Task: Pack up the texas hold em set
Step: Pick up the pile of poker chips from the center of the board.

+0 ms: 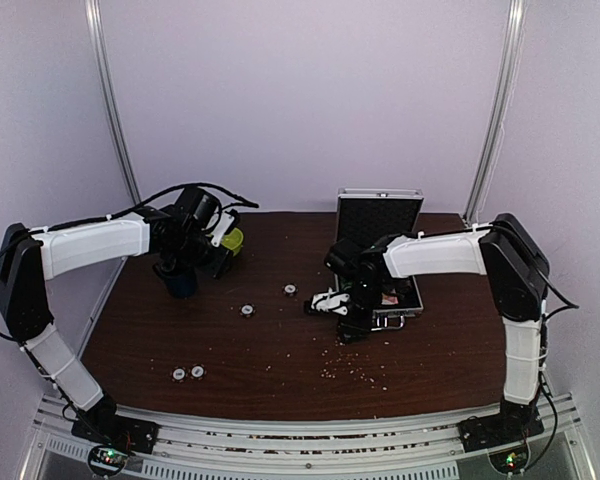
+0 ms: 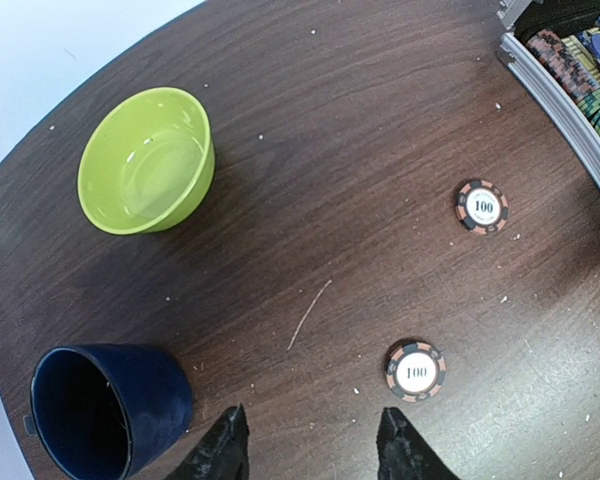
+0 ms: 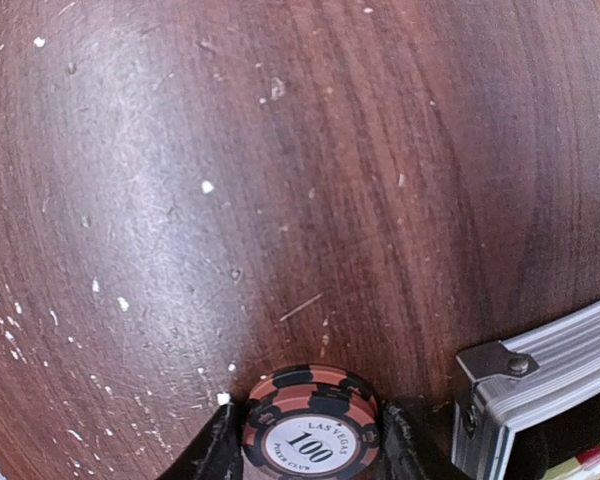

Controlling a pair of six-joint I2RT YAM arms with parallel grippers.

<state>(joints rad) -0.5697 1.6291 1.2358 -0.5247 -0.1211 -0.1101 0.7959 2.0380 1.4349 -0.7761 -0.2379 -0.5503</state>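
Poker chips [image 3: 310, 405] — a short stack pinched in the right hand [image 3: 310, 435] — lie just in front of the briefcase [image 3: 540, 362] corner.

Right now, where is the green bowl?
The bowl stands on the table at its far left part, just beyond the mug; the left wrist view shows it upper left.

Dark wood table [image 1: 280, 345], pale lilac walls [image 1: 310, 90], metal corner posts [image 1: 113, 110]
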